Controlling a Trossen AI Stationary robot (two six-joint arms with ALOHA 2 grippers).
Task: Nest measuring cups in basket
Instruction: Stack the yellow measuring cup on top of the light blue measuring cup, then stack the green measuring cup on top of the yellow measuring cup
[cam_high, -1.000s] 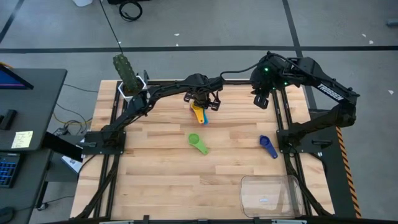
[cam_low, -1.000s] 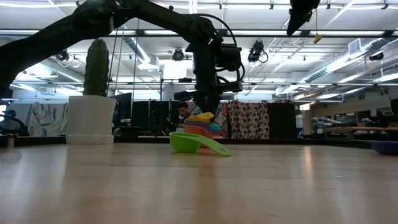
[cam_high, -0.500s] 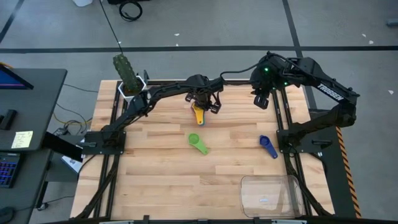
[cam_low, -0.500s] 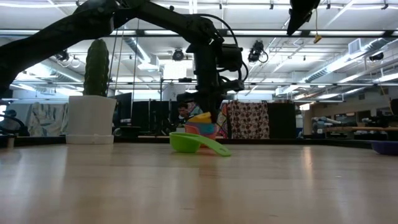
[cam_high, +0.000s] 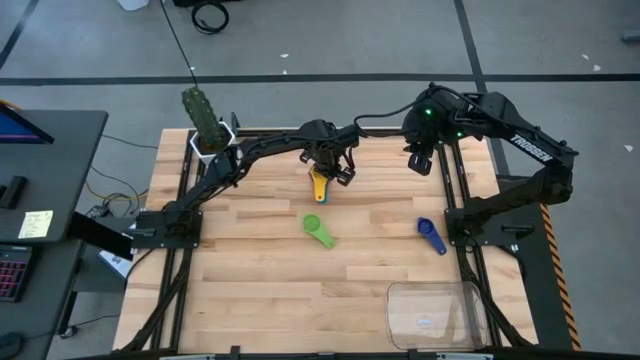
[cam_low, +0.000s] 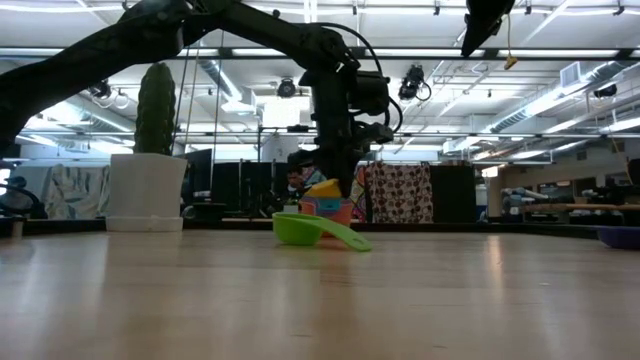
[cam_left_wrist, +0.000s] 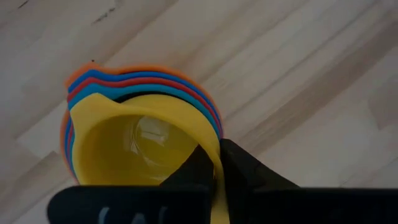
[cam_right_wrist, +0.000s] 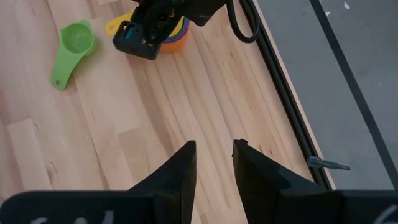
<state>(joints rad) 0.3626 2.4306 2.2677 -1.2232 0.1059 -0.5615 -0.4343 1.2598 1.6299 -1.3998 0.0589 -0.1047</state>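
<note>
A yellow measuring cup (cam_left_wrist: 143, 137) sits in a stack of light blue, red, blue and orange cups (cam_left_wrist: 205, 102) at the table's far middle (cam_high: 320, 185). My left gripper (cam_left_wrist: 217, 165) stands over the stack, shut on the yellow cup. A green cup (cam_high: 318, 229) and a dark blue cup (cam_high: 431, 236) each lie alone on the wood, open side up. The clear basket (cam_high: 435, 312) stands at the near right corner. My right gripper (cam_right_wrist: 214, 155) hangs open, high over the far right edge (cam_high: 420, 160). My left gripper pinches the yellow cup's rim (cam_left_wrist: 211, 140) on one side of the bowl. One finger (cam_left_wrist: 186, 177) is inside the bowl and the other (cam_left_wrist: 245, 171) is outside. The fingers come from above, pointing down. The cup rests nested in the stack, which stands on the table (cam_low: 328, 208).
A white pot with a green cactus (cam_high: 207, 130) stands at the far left corner. Bare wood lies between the stack, the loose cups and the basket. Both arms' frames run along the table's left and right sides.
My left gripper has edged slightly toward the right and near side while keeping its hold on the yellow cup. The stack has turned and shifted slightly on the table.
</note>
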